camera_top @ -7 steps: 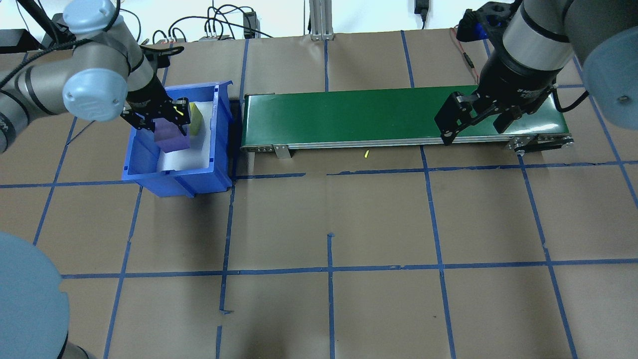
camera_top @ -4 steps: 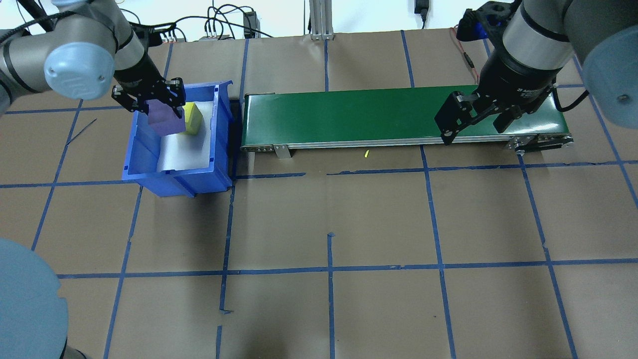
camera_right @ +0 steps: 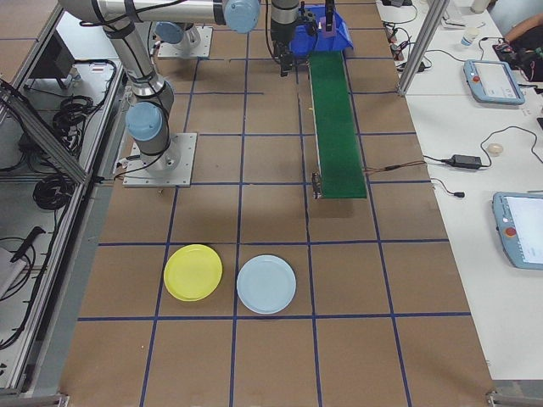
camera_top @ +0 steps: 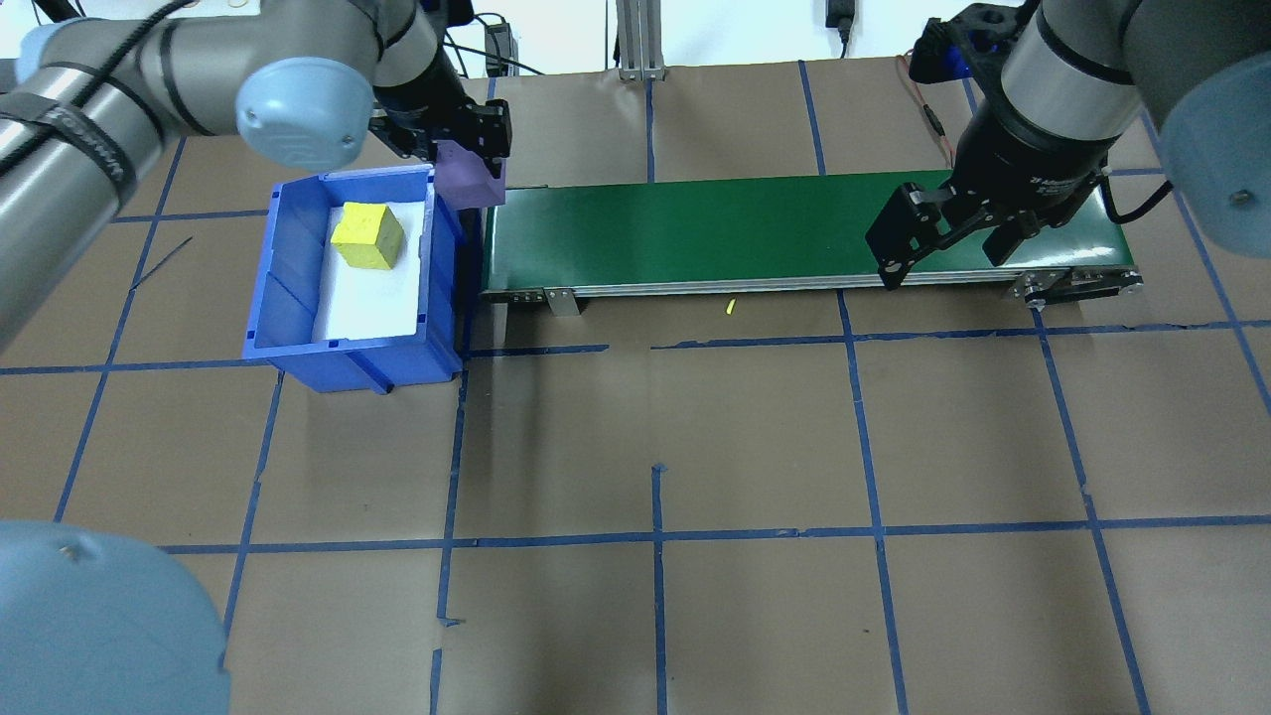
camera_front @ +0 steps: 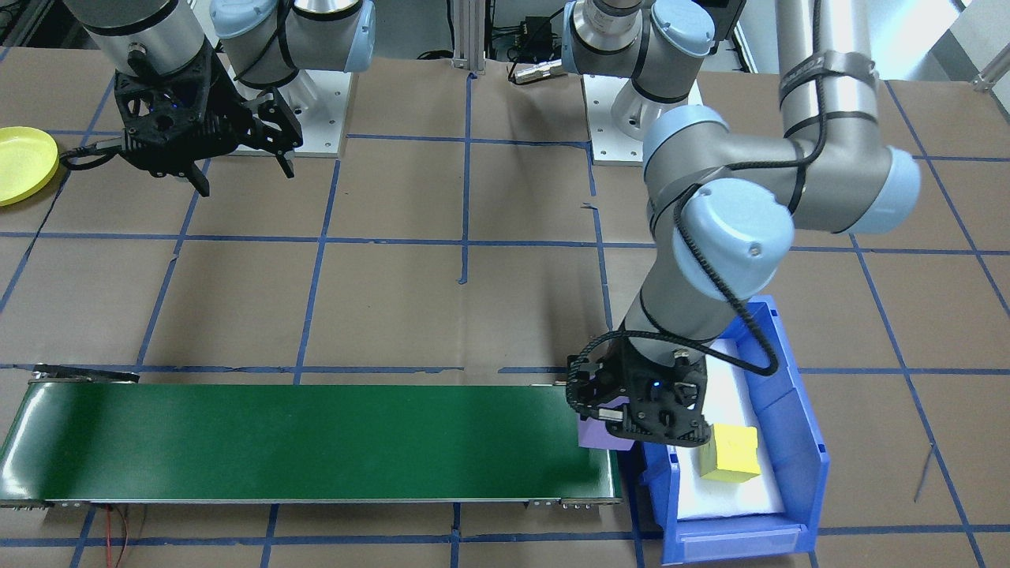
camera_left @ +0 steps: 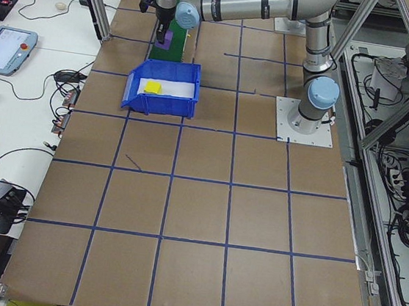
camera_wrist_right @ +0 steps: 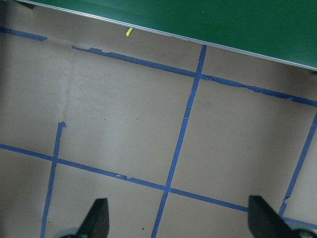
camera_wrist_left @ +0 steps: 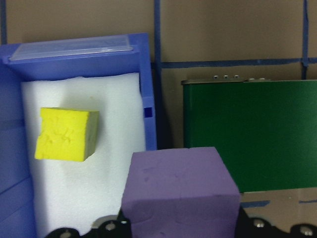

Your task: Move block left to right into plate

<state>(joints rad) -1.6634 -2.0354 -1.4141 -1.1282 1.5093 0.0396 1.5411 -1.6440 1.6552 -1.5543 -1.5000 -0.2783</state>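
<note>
A purple foam block (camera_top: pixel 471 180) hangs in the air with my left gripper (camera_top: pixel 465 149) shut on it. It sits over the gap between the blue bin (camera_top: pixel 357 363) and the left end of the green conveyor belt (camera_top: pixel 695 226); the left wrist view shows the block (camera_wrist_left: pixel 181 191) close up. A yellow block (camera_top: pixel 367 236) lies on white foam inside the bin. My right gripper (camera_top: pixel 943 256) hovers open and empty near the belt's right end. The yellow plate (camera_right: pixel 193 272) lies on the table well past that end, also seen as a plate (camera_front: pixel 24 164) at the front view's left edge.
A light blue plate (camera_right: pixel 265 284) lies beside the yellow one. A tiny yellow scrap (camera_top: pixel 731 307) sits on the table in front of the belt. Brown paper with blue tape lines covers the table. Cables and an aluminium post run along the far edge.
My left gripper has lifted the purple block out of the bin and carried it right, to the belt's left end. The yellow block now shows fully. The right arm has not moved.
</note>
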